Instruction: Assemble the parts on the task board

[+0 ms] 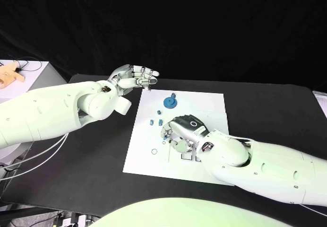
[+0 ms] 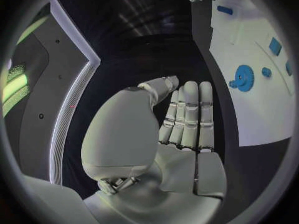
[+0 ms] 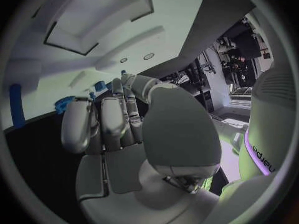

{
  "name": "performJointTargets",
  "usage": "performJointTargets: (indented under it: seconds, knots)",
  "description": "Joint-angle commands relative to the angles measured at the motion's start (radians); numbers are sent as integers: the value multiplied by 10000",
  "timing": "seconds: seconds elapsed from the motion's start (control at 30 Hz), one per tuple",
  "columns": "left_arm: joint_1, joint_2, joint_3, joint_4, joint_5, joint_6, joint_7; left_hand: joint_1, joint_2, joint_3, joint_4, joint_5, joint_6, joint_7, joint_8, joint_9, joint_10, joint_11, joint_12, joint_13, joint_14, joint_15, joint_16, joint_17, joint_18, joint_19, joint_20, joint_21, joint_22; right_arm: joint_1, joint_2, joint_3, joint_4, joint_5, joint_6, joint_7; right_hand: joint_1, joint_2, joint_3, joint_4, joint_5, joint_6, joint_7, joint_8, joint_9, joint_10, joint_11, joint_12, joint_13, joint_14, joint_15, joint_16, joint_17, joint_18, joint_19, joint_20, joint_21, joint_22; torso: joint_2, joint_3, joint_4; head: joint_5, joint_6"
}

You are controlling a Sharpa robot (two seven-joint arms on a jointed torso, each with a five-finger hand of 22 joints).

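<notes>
One hand idle: we judge the bent-fingered right silver hand [image 1: 183, 134], grasp indiscernible, seats small blue parts [image 1: 150, 122] on the white plate task board [image 1: 208, 106]; released left silver hand [image 1: 133, 77] must next fetch the blue round gear [image 1: 170, 101].

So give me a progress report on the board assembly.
Little looks done: the blue gear and small blue pieces lie loose on the task board. The right hand is low over the board's middle, its fingers curled down; whether it holds a part is hidden. The left hand hovers empty off the board's far corner. Nearly everything remains.
</notes>
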Motion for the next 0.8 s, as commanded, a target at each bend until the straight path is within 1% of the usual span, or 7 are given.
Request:
performJointTargets:
  seconds: [0.03, 0.07, 0.33, 0.8]
  knots:
    - [5, 21, 9, 17, 18, 151, 33, 23, 51, -57, 22, 15, -91, 13, 41, -17, -79, 25, 31, -15, -25, 76, -7, -14, 151, 34, 56, -55, -11, -31, 44, -4, -3, -340, 467, -149, -42, 93, 62, -16, 48, 32, 44, 24, 2, 348, -278, 9, 18, 263, -61, 31, -9, -65, 81, -5, 51, 609, 4, 0, 7, 38, -56]
    - [5, 20, 9, 16, 18, 152, 32, 23, 51, -57, 22, 15, -91, 13, 41, -17, -79, 25, 31, -15, -25, 76, -7, -14, 151, 34, 56, -55, -11, -38, 55, -5, -2, -349, 495, -153, -42, 93, 62, -16, 48, 32, 44, 24, 2, 348, -278, 9, 18, 263, -61, 31, -9, -65, 81, -5, 51, 609, 0, 0, 4, 49, -78]
    - [5, 35, 9, 13, 18, 168, 27, 22, 52, -60, 22, 15, -100, 14, 45, -18, -87, 27, 33, -16, -26, 78, -7, -14, 151, 34, 57, -57, -13, -76, 142, -11, -38, -379, 620, -165, -42, 93, 62, -16, 48, 32, 44, 24, 2, 348, -278, 9, 18, 263, -61, 31, -9, -65, 81, -5, 51, 609, -7, -1, -10, 93, -136]
    - [5, 34, 9, 7, 18, 197, 5, 22, 52, -60, 22, 15, -100, 14, 45, -18, -87, 27, 33, -16, -26, 78, -7, -14, 151, 34, 57, -57, -13, -116, 215, -18, -110, -499, 807, -279, -52, 92, 68, -22, 51, 25, 49, 24, 9, 344, -274, 7, 19, 264, -57, 57, 9, -70, 87, -3, 79, 628, 0, 0, -8, 118, -191]
